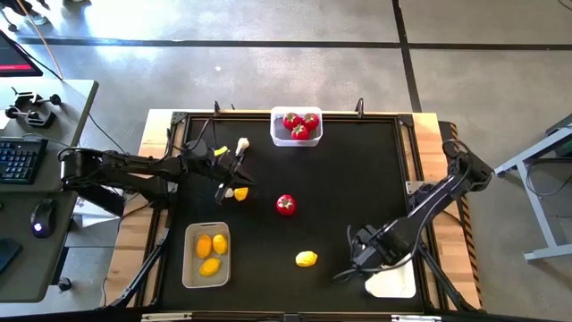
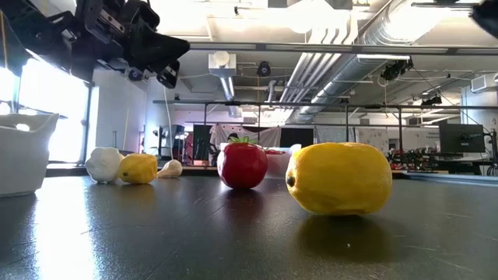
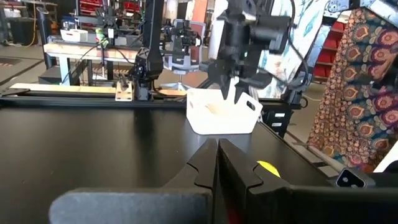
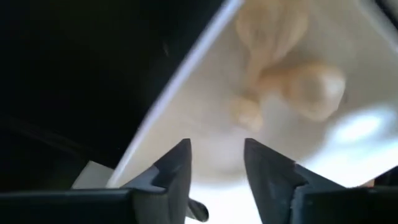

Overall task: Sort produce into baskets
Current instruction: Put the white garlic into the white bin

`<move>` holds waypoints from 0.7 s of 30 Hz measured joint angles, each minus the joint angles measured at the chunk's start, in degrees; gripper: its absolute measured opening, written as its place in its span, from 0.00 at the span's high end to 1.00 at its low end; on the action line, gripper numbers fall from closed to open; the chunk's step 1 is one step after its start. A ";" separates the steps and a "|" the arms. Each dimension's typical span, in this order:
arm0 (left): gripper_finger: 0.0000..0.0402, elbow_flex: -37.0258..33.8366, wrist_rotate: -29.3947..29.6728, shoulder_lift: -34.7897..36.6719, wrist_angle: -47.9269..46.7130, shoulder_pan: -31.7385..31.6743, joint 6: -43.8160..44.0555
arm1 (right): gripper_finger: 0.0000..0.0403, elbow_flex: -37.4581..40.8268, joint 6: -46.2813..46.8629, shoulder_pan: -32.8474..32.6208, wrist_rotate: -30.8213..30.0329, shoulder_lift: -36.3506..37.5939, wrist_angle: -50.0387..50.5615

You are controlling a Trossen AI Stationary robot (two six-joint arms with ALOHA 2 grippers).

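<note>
My left gripper (image 1: 225,186) hangs shut and empty above the table's left middle, over a lemon (image 1: 240,192) and near a garlic bulb (image 1: 243,143); its fingers (image 3: 217,163) meet. My right gripper (image 4: 214,165) is open and empty above the white basket (image 1: 393,283) at the near right, which holds garlic bulbs (image 4: 292,74). A tomato (image 1: 285,205) and a second lemon (image 1: 307,259) lie loose mid-table. A beige basket (image 1: 189,268) holds three lemons; a clear basket (image 1: 296,139) at the far edge holds three tomatoes.
The black mat has a black frame (image 1: 156,125). In the low view a garlic bulb (image 2: 103,163), a lemon (image 2: 138,168) and another garlic bulb (image 2: 170,168) lie close together below the left arm (image 2: 117,35). A desk with a keyboard (image 1: 18,159) stands left of the table.
</note>
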State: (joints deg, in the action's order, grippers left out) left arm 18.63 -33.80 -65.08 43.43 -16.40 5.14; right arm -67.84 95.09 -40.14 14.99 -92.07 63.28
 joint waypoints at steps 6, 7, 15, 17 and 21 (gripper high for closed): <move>1.00 0.02 -0.02 0.13 -2.87 0.00 -2.37 | 0.90 -1.46 -12.47 4.91 -9.76 1.71 1.52; 1.00 0.10 -0.02 0.24 -3.74 0.00 -2.83 | 0.95 -1.46 -15.92 6.02 -11.69 1.87 1.49; 1.00 7.38 -0.04 1.38 -25.00 0.00 -7.25 | 0.97 -1.48 -44.39 16.64 -24.17 2.13 -7.33; 1.00 9.92 -0.02 1.40 -32.43 0.00 -8.85 | 0.99 -1.48 -51.10 19.12 -26.35 2.13 -12.05; 1.00 15.03 0.05 1.40 -50.06 0.07 -11.82 | 0.99 -1.47 -62.44 22.57 -30.01 2.13 -21.23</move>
State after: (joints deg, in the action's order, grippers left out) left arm 33.66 -33.75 -63.68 -6.63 -16.33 -6.68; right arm -69.30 32.65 -17.57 -15.02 -89.93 42.05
